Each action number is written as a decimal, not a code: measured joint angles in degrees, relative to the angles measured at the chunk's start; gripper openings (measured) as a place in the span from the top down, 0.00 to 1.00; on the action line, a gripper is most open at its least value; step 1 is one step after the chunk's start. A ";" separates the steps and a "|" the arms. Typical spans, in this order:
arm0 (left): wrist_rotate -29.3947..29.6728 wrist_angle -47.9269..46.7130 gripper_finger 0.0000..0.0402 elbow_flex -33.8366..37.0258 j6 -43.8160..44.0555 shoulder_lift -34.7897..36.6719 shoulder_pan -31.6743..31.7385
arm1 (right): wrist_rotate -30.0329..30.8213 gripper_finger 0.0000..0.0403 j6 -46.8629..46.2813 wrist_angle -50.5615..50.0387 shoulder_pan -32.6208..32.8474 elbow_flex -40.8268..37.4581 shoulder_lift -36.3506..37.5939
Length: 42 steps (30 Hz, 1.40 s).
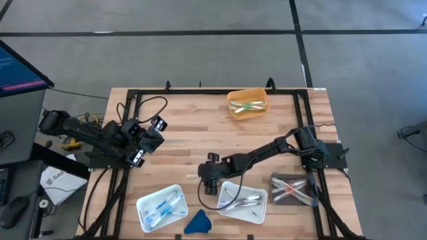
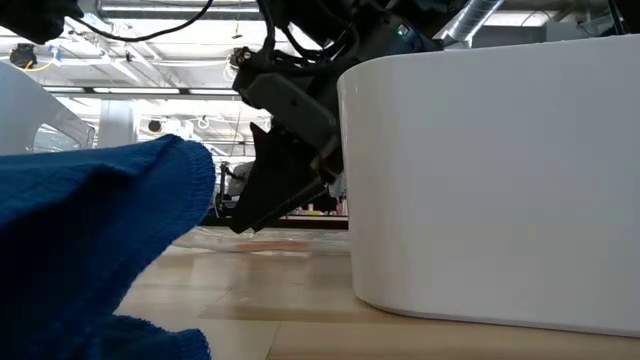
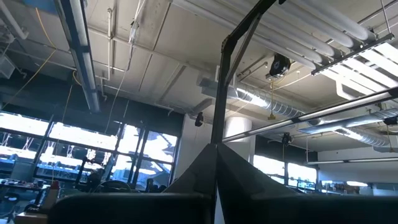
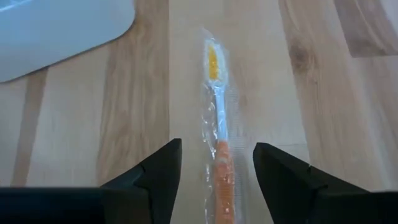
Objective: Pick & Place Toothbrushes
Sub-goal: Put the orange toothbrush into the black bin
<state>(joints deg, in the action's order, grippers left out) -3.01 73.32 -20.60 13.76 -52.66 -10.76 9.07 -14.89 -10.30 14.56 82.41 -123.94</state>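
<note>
One toothbrush (image 4: 217, 134), orange-handled with a yellow head and sealed in a clear wrapper, lies flat on the wooden table. My right gripper (image 4: 217, 149) hangs over it, slanting down. It is open, with one finger on each side of the handle and a gap to both. In the high view this gripper (image 1: 209, 179) is just left of a white tray (image 1: 261, 212). More toothbrushes lie in the orange tray (image 1: 248, 115), the left white tray (image 1: 145, 215) and the clear tray (image 1: 280, 197). My left gripper (image 1: 152, 137) waits at the table's left, shut and pointing upward.
A blue cloth lump (image 1: 199, 222) lies at the near edge between the two white trays and fills the left of the low view (image 2: 100, 240). A black frame (image 1: 200, 91) runs around the table top. Bare wood lies between the right gripper and the orange tray.
</note>
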 joint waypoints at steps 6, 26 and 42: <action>0.00 0.02 0.99 0.00 0.00 0.00 0.00 | -0.11 0.54 2.95 -0.25 0.48 0.00 0.00; 0.00 0.00 0.99 0.00 0.00 0.00 0.00 | -0.18 0.56 17.46 -3.48 3.12 0.00 0.00; 0.00 0.00 0.99 0.00 0.00 0.00 0.00 | -0.36 0.53 13.78 -3.68 2.09 0.02 -0.02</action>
<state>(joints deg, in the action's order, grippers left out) -3.01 73.32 -20.60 13.76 -52.66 -10.76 8.71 -1.11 -13.98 16.65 82.43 -123.96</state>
